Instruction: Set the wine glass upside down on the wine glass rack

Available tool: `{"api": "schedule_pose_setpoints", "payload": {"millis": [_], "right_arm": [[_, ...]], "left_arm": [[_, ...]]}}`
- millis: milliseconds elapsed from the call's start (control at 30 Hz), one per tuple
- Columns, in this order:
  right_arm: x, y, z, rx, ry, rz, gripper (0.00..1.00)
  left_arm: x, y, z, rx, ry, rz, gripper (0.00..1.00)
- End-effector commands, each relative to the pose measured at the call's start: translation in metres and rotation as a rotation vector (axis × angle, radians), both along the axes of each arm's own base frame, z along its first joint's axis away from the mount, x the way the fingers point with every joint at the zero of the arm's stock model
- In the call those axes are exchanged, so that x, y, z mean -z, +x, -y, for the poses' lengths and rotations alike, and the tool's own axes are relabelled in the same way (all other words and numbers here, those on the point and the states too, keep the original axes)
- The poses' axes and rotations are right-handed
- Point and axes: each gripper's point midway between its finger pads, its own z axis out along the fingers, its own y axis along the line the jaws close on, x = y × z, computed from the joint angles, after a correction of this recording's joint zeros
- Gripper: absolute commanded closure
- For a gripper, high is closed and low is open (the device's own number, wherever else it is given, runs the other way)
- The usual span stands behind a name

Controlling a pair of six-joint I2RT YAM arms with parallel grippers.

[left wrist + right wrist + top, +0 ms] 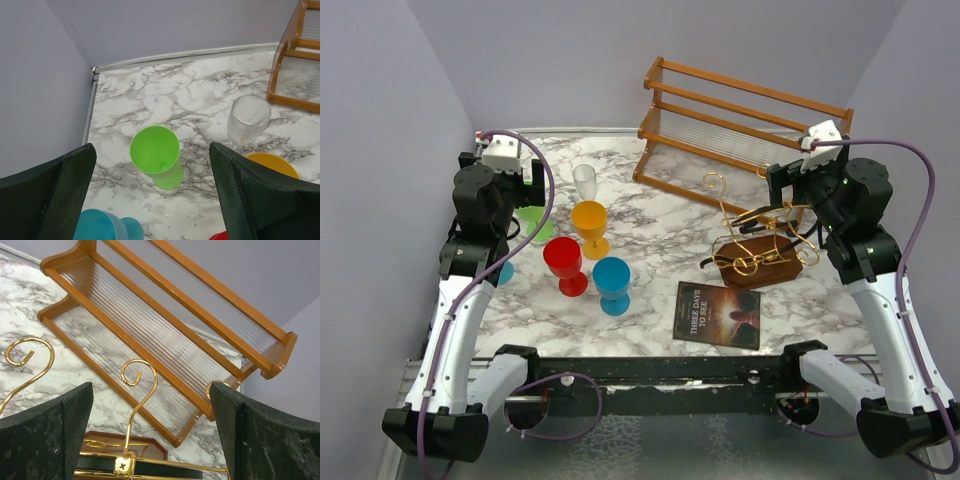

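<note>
A clear wine glass (584, 182) stands upright at the back of the marble table; it also shows in the left wrist view (247, 118). Orange (589, 222), red (564, 262) and blue (612, 280) goblets stand upright in front of it. The wine glass rack (760, 245), gold wire loops on a dark oval base, stands at the right. My left gripper (528, 190) is open and empty above a green cup (156, 152). My right gripper (782, 188) is open and empty just behind and above the rack's gold hooks (137, 390) and black bar (160, 473).
A large orange-brown slatted shelf rack (740, 125) stands at the back right, also in the right wrist view (165, 325). A dark book (717, 314) lies near the front. A second blue goblet (100, 227) stands at the left edge. Grey walls enclose the table.
</note>
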Motion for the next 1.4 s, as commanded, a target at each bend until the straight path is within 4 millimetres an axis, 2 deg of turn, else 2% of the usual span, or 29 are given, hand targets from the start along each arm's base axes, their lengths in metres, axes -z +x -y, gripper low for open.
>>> {"api": "schedule_pose_setpoints", "payload": {"millis": [0,367,533,733,833,1133,1300,1367], "right_arm": [[-0.01,-0.003,-0.003,-0.027,0.011,0.007,0.0],[-0.007,-0.003,-0.008,-0.066,0.005,-0.023,0.0],[-0.009,-0.009,-0.017,-0.149,-0.058,-0.034,0.0],[-0.004,-0.03,-0.031,-0.314,-0.189,-0.064,0.0],[0.007,-0.045,-0.034,-0.384,-0.26,-0.111,0.0],[0.047,-0.073,-0.002,-0.356,-0.463,-0.27,0.03],[0.067,-0.064,0.015,-0.289,-0.534,-0.345,0.08],[0.073,-0.058,0.013,-0.305,-0.54,-0.361,0.11]], "left_arm": [[-0.009,0.004,0.002,0.034,-0.003,0.06,0.01],[-0.01,0.01,0.001,0.045,-0.007,0.091,0.01],[-0.014,0.011,0.003,0.061,-0.003,0.105,0.01],[-0.015,0.011,0.027,0.212,0.016,0.092,0.01],[-0.015,0.012,0.035,0.258,0.008,0.088,0.01],[-0.012,0.019,0.044,0.306,0.0,0.07,0.01],[-0.009,0.022,0.047,0.32,-0.006,0.064,0.01],[-0.009,0.022,0.048,0.327,-0.006,0.065,0.01]]}}
